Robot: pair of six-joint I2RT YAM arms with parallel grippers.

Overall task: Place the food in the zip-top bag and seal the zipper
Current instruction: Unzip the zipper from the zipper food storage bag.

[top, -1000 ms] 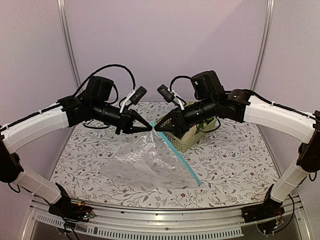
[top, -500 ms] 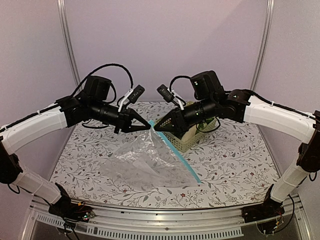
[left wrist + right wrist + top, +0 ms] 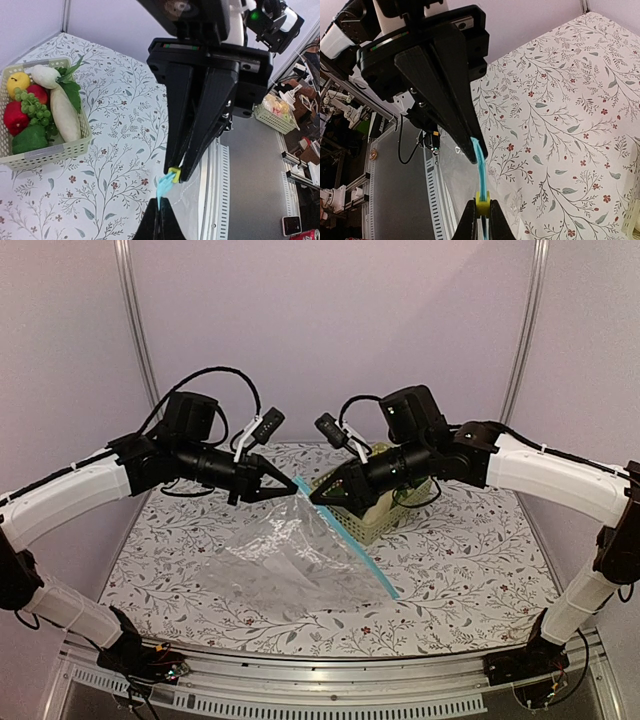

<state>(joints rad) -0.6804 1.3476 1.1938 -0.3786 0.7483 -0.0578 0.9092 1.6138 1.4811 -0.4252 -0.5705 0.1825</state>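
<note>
Floral table (image 3: 470,560): basket (image 3: 385,525) (food (image 3: 57,112) inside) behind right hand (image 3: 314,500) gripping zipper (image 3: 350,545).

No readable text, brand, number or sign in any view. On the front wall of the pale green lattice plastic basket (image 3: 75,146), only a grey label strip (image 3: 44,152), with no legible writing on it. At the lower right corner of the left wrist view, a small red can (image 3: 306,235) with pale markings, too small and blurred to read.
</note>
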